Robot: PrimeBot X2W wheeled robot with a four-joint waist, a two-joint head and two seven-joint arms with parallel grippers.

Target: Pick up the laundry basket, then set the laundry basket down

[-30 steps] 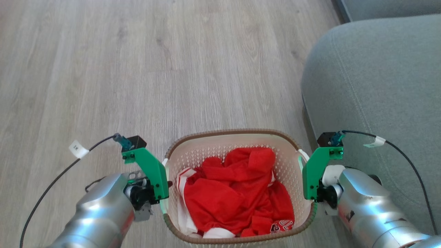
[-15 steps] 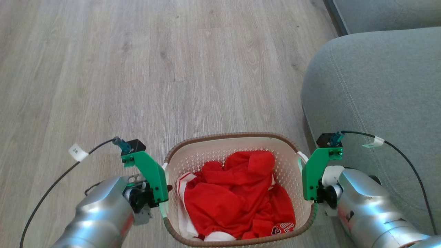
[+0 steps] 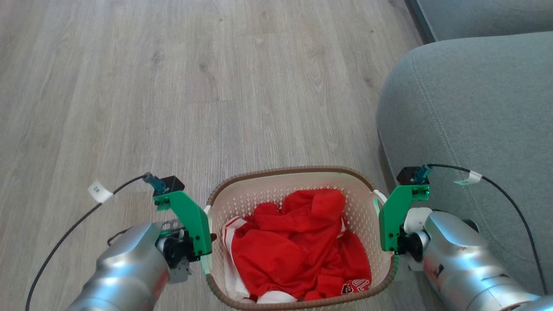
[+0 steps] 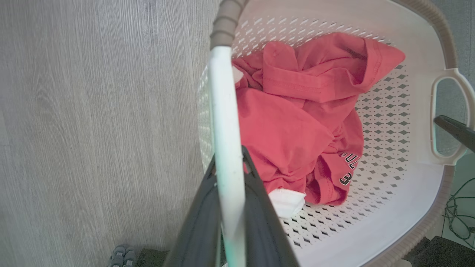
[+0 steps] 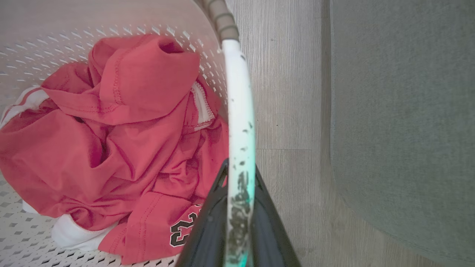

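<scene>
While left pincer (image 4: pixel 228 158) and right pincer (image 5: pixel 240 167) clamp the laundry basket (image 3: pixel 259 193), plank floor (image 3: pixel 173 86) borders a grey sofa (image 3: pixel 475 108).

Red shirt (image 4: pixel 293 122): letters "BUL", number "23".

My head camera looks steeply down on the laundry basket (image 3: pixel 276 190); wrist cameras sit close at opposite sides, both facing its inside.

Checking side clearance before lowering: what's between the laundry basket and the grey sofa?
Bare wood floor, seen in the right wrist view between the laundry basket and the sofa; the right arm hangs above it in the head view.
</scene>
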